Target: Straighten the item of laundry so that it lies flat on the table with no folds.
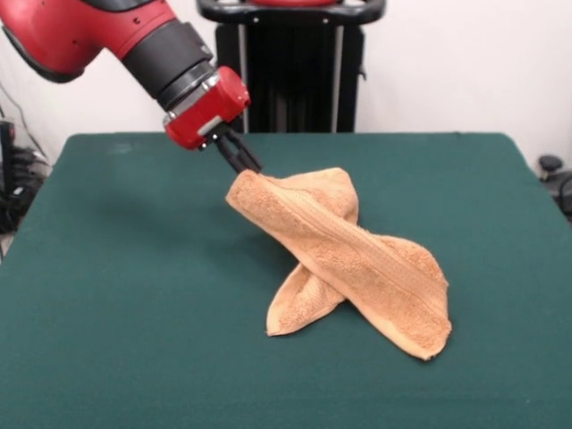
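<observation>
Orange-tan terry towel (pixel 349 259) sits near the middle of the table (pixel 107 295), on the green cloth. One end is lifted clear of the surface; the rest trails down and to the right in the front view.

Gripper (pixel 243 164) is at the towel's raised upper-left end, just below the red wrist housing. Its dark fingers (pixel 234 150) are closed on the towel's edge, and the cloth bunches right at the tips. The arm (pixel 134 45) enters from the upper left and slants down toward the towel.

Towel shape: not flat. From the held end a long strip runs diagonally down to the right, rolled or folded over on itself, and ends in a hemmed edge resting on the table at lower right. A ribbed woven band runs along this strip. A second flap comes out from under the strip and points down-left, its tip lying on the table left of the hemmed end. The two parts cross, forming a rough X with the strip on top. A rounded fold shows at the top right, behind the strip.

Shadow falls on the cloth below the lifted part. Table surface around the towel shows no wrinkles. A black stand (pixel 290 63) rises behind the far edge.
</observation>
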Robot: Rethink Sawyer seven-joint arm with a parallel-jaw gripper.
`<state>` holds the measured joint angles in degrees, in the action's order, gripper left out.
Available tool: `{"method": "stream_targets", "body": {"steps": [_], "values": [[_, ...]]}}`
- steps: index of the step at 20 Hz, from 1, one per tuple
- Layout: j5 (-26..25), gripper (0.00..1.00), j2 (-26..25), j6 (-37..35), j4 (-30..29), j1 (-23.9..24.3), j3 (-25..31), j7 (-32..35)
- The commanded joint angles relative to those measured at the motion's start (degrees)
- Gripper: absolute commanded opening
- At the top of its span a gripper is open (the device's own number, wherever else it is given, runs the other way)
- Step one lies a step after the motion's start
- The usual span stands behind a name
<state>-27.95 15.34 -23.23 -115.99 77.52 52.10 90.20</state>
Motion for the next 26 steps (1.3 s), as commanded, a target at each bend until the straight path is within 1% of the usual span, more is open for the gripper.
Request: {"method": "stream_targets", "body": {"steps": [1,5,6,9,14,17,21,23,24,26], "values": [[-1.1,0.00,-0.3,0.7,-1.7,-0.3,2.4,-0.5],[-1.5,0.00,-0.8,0.8,-2.6,0.7,2.3,-0.5],[-1.0,0.00,-0.8,0.1,-2.0,0.5,2.6,-0.8],[-0.7,0.00,0.2,-0.5,-2.7,1.2,3.4,-0.9],[1.3,0.00,6.2,-3.0,-5.8,3.2,6.3,0.2],[2.2,0.00,8.9,-3.2,-7.5,4.2,7.4,1.3],[2.8,0.00,10.7,-2.8,-8.3,4.4,8.6,2.0],[1.7,0.00,9.9,-0.8,-8.5,4.5,9.0,1.7],[0.7,0.00,9.8,1.4,-9.9,5.0,9.0,2.3],[0.4,0.00,11.3,2.3,-10.9,4.8,8.7,3.4]]}}
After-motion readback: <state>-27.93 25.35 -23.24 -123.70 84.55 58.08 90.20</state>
